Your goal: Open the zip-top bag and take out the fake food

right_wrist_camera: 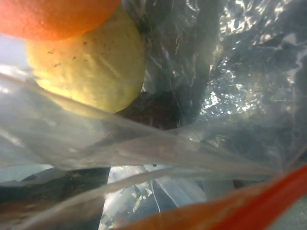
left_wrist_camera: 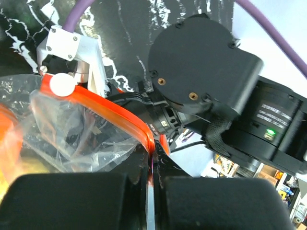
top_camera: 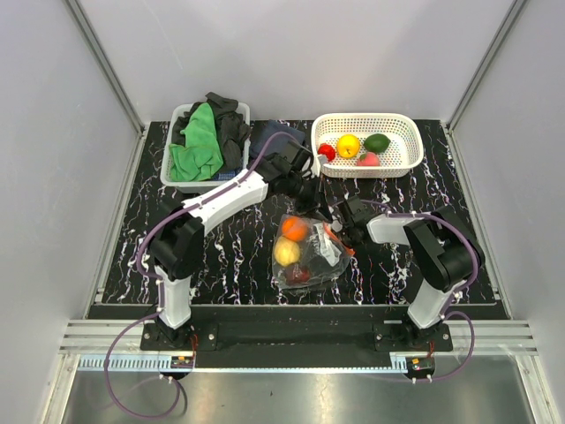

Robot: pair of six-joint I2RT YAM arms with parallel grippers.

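Plastic bag (top_camera: 309,261) lies near the middle of the table (top_camera: 229,265), between the two arms. Three bits of food are inside it: an orange one (top_camera: 294,228), a yellow one (top_camera: 286,252) and a dark one (top_camera: 298,275). More food sits in the white basket (top_camera: 366,117) at the far right.

The left gripper (left_wrist_camera: 151,178) has its fingers (left_wrist_camera: 72,201) pressed tight together on the red zip strip (left_wrist_camera: 108,109), at the bag's far end. The right gripper (top_camera: 344,228) is just beside the bag's right edge, close to the strip. I cannot tell if its fingers are apart or on anything. Its own camera shows only plastic, food and a bit of strip.

What could go wrong? The plastic looks thin and slippy. If the right gripper closes on both sides of the bag at once, the bag will not open, however hard the arms pull. If it grabs loose plastic and not the strip, the plastic could stretch or tear. The left grip is on a thin edge, so a hard tug could pull the strip out, and the bag would flop down. If the bag gets lifted with its mouth low, the round food could roll out and off the table. The two grippers are very close, so they could also bump.
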